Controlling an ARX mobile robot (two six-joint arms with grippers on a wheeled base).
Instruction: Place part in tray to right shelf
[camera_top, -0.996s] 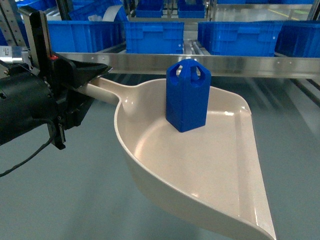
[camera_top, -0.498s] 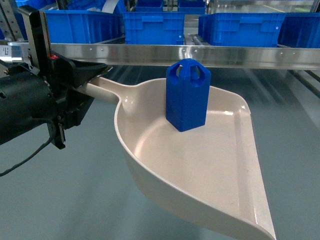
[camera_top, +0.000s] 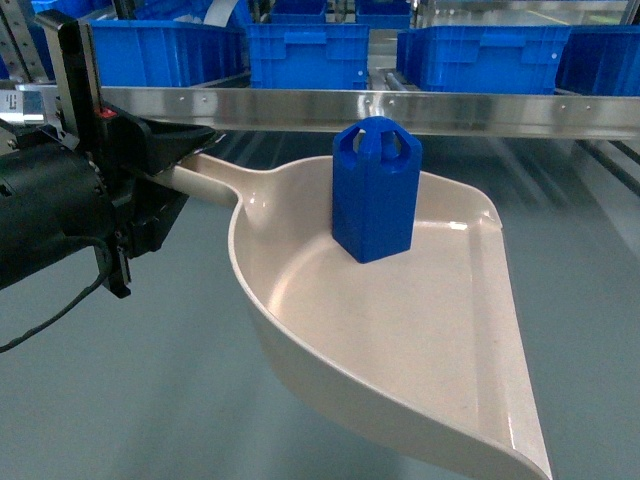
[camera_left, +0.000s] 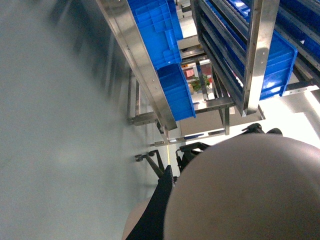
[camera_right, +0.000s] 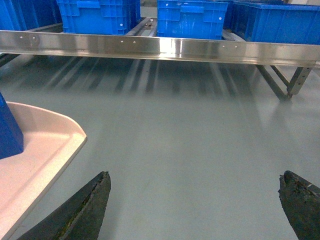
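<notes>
Likely light but tippy on the glossy dustpan tray (camera_top: 420, 340), the blue part (camera_top: 375, 190) rides loose while the left gripper (camera_top: 185, 150) clamps the handle (camera_top: 205, 175) and the right gripper (camera_right: 197, 210) gapes wide, empty.

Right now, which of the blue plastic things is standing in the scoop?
The small chamfered part, upright on the tray; the ribbed crates sit behind the shelf rail.

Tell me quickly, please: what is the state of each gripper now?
Left gripper: closed on the handle of the tray, which carries the part.
Right gripper: open, holding nothing.
</notes>
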